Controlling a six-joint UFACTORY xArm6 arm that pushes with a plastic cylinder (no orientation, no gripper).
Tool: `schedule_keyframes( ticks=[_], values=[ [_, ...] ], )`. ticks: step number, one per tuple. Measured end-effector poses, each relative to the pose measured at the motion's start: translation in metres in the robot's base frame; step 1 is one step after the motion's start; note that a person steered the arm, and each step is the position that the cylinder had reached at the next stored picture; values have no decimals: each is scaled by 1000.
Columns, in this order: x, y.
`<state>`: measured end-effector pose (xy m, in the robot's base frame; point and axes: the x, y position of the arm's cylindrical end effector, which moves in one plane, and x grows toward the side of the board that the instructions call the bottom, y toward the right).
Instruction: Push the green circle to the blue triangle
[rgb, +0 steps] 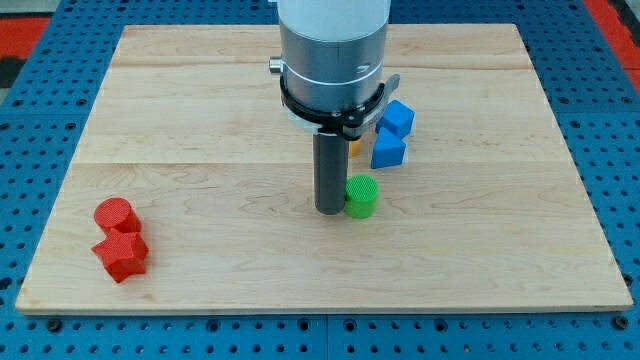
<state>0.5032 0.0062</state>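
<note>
- The green circle (361, 196) is a short upright cylinder, its round face turned up; its axis stands vertical, so it points no particular way across the table (200, 120).
- It sits near the table's middle, slightly toward the view's bottom edge and right of centre.
- My tip (329, 210) rests on the wood, touching or just beside the green circle on its left side; the rod is a single solid piece with nothing to open or close, and it holds nothing.
- Two blue blocks, one (388, 148) near and one (398, 118) farther, lie toward the view's top from the green circle; which one is the triangle I cannot tell.
- A yellow block (353, 147) peeks out behind the rod.
- A red cylinder (114, 215) and a red block (121, 256) sit touching near the bottom-left corner.
</note>
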Motion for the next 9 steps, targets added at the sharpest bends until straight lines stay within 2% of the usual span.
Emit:
schedule_keyframes(
  ticks=[2, 5, 6, 7, 9],
  values=[
    [-6, 22],
    [42, 15],
    [55, 51],
    [40, 95],
    [10, 132]
  ],
)
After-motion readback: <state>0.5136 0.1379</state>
